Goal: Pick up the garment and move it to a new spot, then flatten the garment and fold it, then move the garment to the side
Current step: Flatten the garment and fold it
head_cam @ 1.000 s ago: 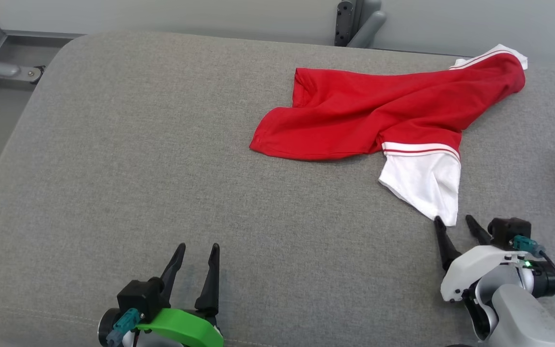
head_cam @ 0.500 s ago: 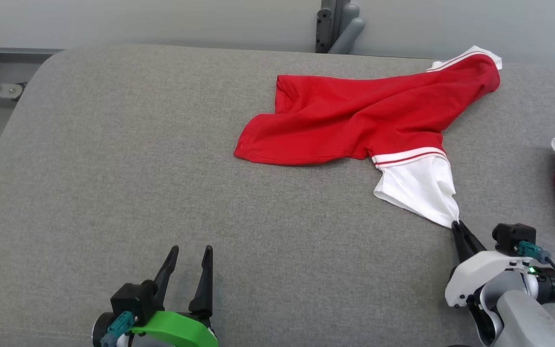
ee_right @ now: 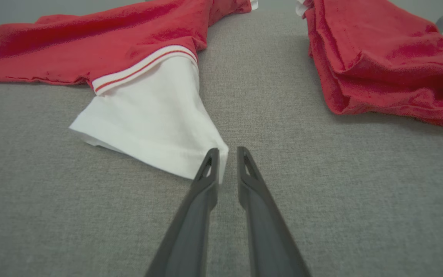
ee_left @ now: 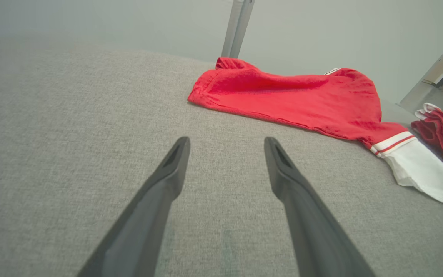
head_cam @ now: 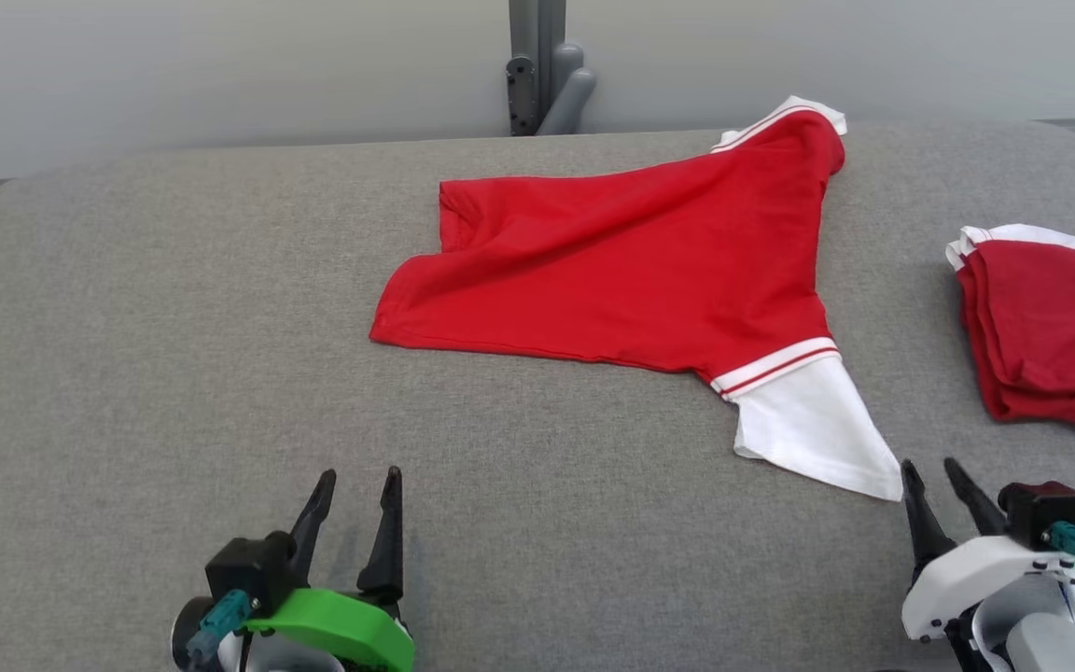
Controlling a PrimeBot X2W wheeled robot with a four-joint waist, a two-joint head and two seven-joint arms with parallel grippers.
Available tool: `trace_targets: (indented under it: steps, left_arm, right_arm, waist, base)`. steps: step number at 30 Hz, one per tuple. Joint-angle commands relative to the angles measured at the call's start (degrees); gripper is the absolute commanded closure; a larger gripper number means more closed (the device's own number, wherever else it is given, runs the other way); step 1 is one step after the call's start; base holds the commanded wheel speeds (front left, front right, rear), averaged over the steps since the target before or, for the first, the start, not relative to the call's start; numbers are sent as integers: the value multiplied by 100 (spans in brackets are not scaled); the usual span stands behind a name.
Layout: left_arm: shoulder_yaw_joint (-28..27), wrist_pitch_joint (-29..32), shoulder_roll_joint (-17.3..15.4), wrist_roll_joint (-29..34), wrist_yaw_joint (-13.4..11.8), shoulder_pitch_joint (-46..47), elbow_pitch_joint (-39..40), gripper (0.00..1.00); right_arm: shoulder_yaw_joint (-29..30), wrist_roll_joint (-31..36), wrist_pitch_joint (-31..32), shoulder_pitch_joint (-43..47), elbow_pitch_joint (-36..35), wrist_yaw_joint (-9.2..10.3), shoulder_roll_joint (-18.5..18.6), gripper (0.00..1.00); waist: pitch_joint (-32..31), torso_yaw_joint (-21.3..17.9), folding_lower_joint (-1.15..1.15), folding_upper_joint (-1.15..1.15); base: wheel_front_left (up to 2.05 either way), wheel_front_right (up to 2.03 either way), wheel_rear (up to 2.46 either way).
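Because flattening presumably calls for pulling an extremity, the right hand [head_cam: 928,464] sits at the near right corner of the bench [head_cam: 174,327], jaws narrowly parted on nothing, with the tip of the white sleeve [head_cam: 808,429] just beside them; the left hand [head_cam: 358,473] stands wide open and empty at the near edge. The red T-shirt [head_cam: 631,271] lies spread toward the far edge, long axis crosswise, hem pointing left, white sleeve toward the near right corner.
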State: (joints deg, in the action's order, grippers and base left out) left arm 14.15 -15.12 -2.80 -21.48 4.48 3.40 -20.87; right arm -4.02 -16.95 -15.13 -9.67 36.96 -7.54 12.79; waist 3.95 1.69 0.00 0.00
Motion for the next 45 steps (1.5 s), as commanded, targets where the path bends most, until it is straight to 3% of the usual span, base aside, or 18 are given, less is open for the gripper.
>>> trace_targets:
  steps: [1,10,18,28,29,30,38,45]
  left_arm:
    - [-43,-2,-20,-6,-36,203,-51,0]
    - [-328,-2,-22,212,-113,1364,-535,0]
    - [-966,-2,-24,483,-144,2401,-1371,0]
    - [-1726,-2,-161,792,-334,3029,-2335,0]
    - [-1767,-2,-167,829,-335,3048,-2409,39]
    - [-1824,1,-160,828,-349,3058,-2480,97]
    - [-2028,5,-87,1000,-270,2844,-2375,100]
    - [-2245,4,-31,1033,-147,1912,-1859,100]
  right_arm:
    - [67,104,0,-8,-221,10,-37,0]
    - [-56,238,0,-228,-1229,10,-143,0]
    - [-184,185,0,-525,-1596,10,-180,0]
    - [-114,134,0,-702,-1803,10,-147,0]
    - [-96,148,0,-695,-1807,10,-150,0]
    - [-72,141,0,-682,-1807,10,-157,0]
    - [67,120,0,-573,-1758,10,-167,0]
    - [114,162,0,-257,-1478,10,-269,0]
  waist:
    - [142,-227,0,0]
    - [931,-697,0,0]
    - [1489,-1150,0,0]
    - [1803,-1509,0,0]
    - [1805,-1526,0,0]
    - [1805,-1539,0,0]
    - [1660,-1446,0,0]
    - [959,-926,0,0]
  base:
    - [0,0,0]
    - [0,0,0]
    - [0,0,0]
    - [0,0,0]
    - [0,0,0]
    - [0,0,0]
    - [0,0,0]
    - [0,0,0]
